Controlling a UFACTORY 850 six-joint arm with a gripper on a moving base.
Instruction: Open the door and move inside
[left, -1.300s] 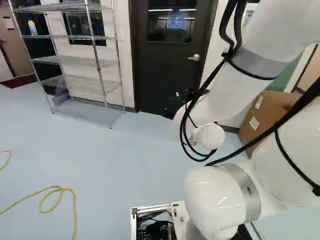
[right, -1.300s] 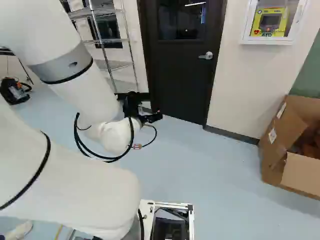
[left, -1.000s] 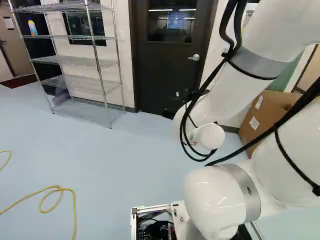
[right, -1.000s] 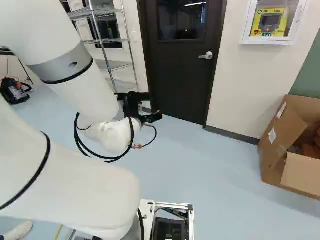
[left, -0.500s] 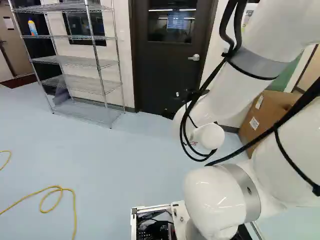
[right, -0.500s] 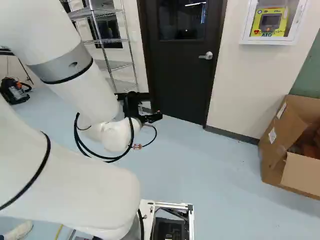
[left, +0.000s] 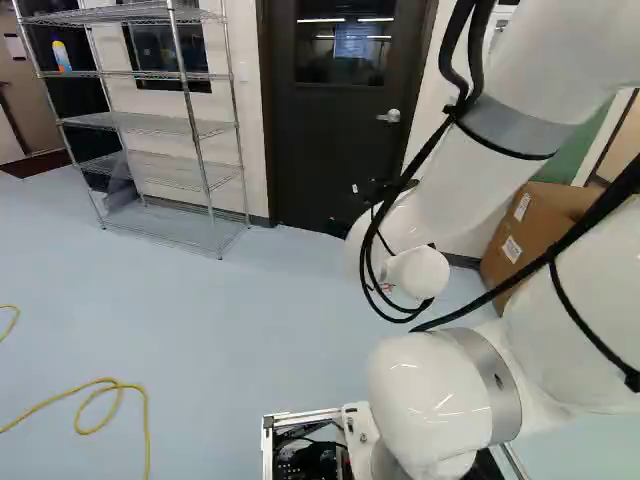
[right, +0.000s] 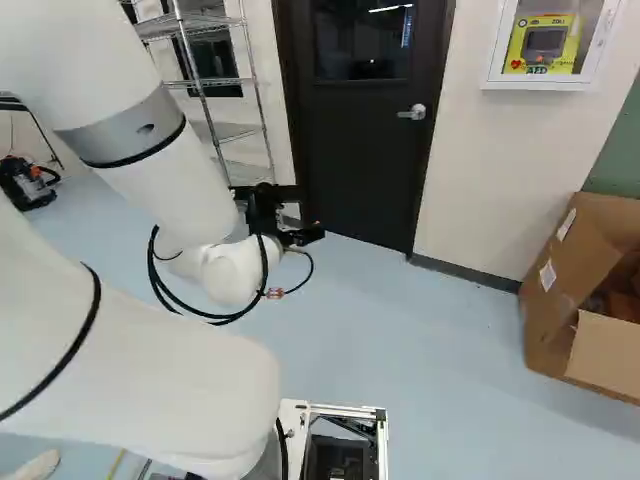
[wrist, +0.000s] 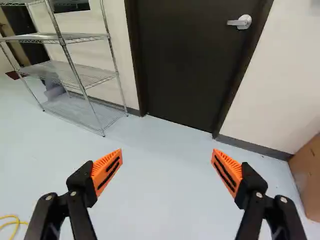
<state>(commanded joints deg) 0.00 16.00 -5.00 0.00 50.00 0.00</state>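
Observation:
My gripper (right: 285, 222) is a dark shape at the end of the arm, well short of the door in the right base view. In the wrist view the gripper (wrist: 167, 162) stands open, its orange pads wide apart with only floor seen between them. Ahead of it the dark door (wrist: 185, 65) is shut in its frame. The silver lever handle (wrist: 241, 22) sits near one edge of the door, beyond the fingers and apart from them. The right base view also shows the door (right: 365, 150), with a window in its upper part, and the handle (right: 412, 112).
A wire shelf rack (left: 165, 165) stands against the wall beside the door. On the handle's side are a wall-mounted AED cabinet (right: 545, 45) and an open cardboard box (right: 560, 290) on the floor. A yellow cable (left: 100, 385) lies at the left of the left base view.
The base has moved slightly: rack and cable shift a little left, the cardboard box a little right. The arm keeps its pose against its lowest joint.

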